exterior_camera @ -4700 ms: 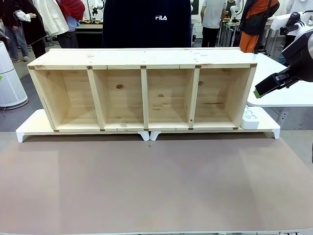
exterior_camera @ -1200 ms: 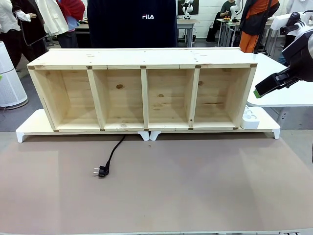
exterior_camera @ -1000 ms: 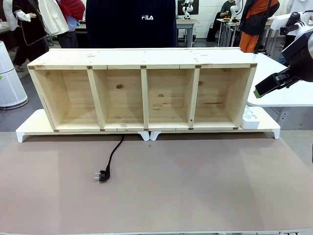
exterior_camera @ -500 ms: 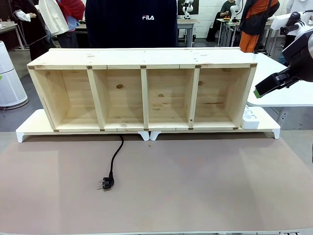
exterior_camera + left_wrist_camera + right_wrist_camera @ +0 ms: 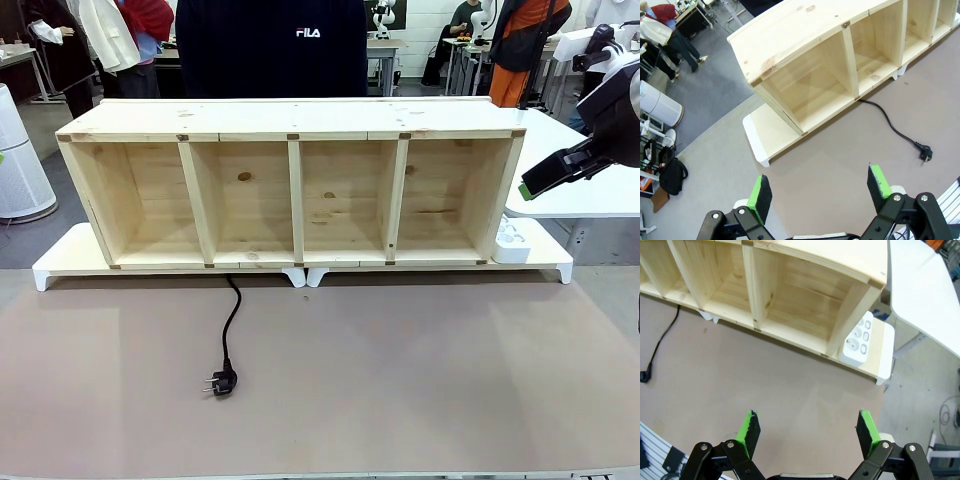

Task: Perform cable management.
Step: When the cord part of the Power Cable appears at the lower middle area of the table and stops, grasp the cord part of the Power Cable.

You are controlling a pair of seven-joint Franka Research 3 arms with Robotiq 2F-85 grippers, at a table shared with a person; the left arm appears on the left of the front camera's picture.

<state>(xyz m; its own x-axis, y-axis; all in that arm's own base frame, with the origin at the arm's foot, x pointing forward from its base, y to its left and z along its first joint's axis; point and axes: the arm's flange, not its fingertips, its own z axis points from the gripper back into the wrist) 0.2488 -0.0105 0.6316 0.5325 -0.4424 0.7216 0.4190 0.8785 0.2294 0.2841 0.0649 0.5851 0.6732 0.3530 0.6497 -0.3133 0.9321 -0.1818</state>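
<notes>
Front: the cable point(image 5: 230, 328) is lying left of centre on the counter point(image 5: 420, 380); left wrist: the left end effector point(image 5: 820, 190) is gaping wide, needing to straddle the plug point(image 5: 925, 156) at right squarely; right wrist: the right end effector point(image 5: 807, 432) is gaping wide, empty.
</notes>
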